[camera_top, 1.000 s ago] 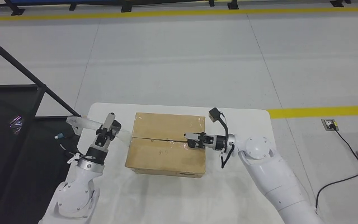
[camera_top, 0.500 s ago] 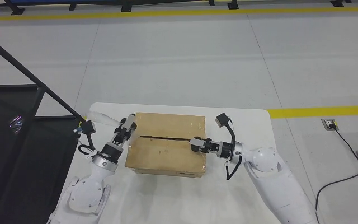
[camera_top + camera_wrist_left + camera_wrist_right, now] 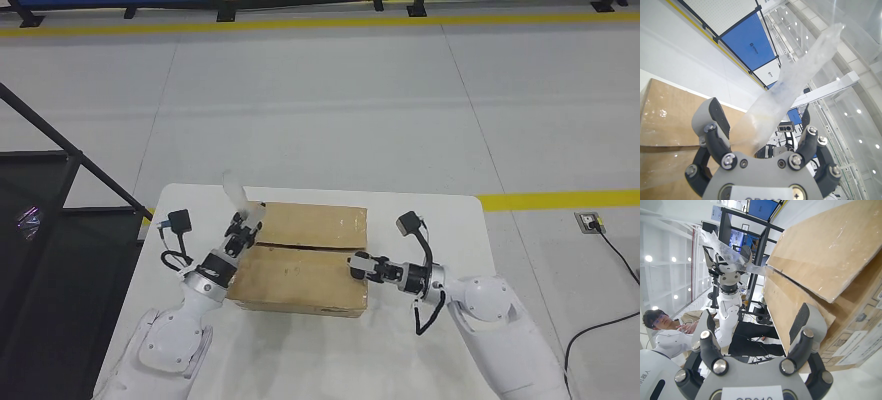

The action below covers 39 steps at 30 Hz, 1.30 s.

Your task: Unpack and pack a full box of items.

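Note:
A brown cardboard box [image 3: 300, 258] lies in the middle of the white table, its two top flaps meeting at a long seam [image 3: 791, 280] that gapes slightly. A clear strip of tape [image 3: 802, 70] rises from the box's left end and passes between the wide-apart fingers of my open left gripper [image 3: 762, 117], which hangs over that end [image 3: 243, 226]. Whether the tape sticks to a finger I cannot tell. At the box's right end my right gripper [image 3: 753, 323] is open, one fingertip [image 3: 800, 321] close against the end flap [image 3: 355, 268].
The white table [image 3: 440, 215] has bare room right of the box and in front of it. A black frame and dark cloth [image 3: 40, 230] stand off the table's left edge. A cable loops by the left arm [image 3: 178, 225].
My left gripper swung from the table's left side to the box's left end, and the tape strip now stands upright. My right gripper drew back along the seam to the right end.

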### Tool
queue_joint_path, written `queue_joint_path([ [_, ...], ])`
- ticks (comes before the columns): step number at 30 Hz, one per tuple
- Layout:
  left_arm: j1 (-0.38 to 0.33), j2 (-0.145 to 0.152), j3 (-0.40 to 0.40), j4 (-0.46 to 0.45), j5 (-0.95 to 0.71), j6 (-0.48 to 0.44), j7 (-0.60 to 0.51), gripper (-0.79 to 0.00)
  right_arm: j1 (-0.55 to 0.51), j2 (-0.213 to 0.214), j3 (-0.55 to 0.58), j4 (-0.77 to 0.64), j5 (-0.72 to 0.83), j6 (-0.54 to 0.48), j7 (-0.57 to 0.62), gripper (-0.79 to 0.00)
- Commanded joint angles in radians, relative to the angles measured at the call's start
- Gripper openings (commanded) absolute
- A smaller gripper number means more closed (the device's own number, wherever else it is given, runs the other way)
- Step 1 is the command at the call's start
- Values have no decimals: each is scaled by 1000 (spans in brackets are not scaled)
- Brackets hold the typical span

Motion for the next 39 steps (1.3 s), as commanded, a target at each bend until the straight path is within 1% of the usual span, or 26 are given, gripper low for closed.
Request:
queue_joint_path([
  [1,-8,-3,13,10,5,6,-1,0,-8,3,5,-11,-1,2,-3,0],
  [10,-55,-20,88,68,28,28,-5,0,-33,12,19,-33,4,-3,-7,0],
  [15,-67,-28,122,89,43,28,-2,0,-41,16,22,-33,11,-10,-7,0],
  [20,-69,-33,134,94,51,23,-2,0,-41,19,21,-35,17,-16,-1,0],
  [24,-55,-34,123,70,39,11,-7,0,-38,21,21,-45,21,-36,-3,0],
  [28,-28,-31,82,17,-2,-7,-17,0,-42,22,26,-69,33,-86,-20,0],
  [32,12,-24,7,-48,-55,-25,-26,0,-34,22,11,-96,29,-100,-24,0],
  [36,60,-14,-96,-83,-97,-47,-17,0,9,14,-36,-90,20,-71,-26,0],
  [39,101,-7,-178,-71,-124,-65,-16,0,74,0,-99,-44,-16,-28,-45,0],
])
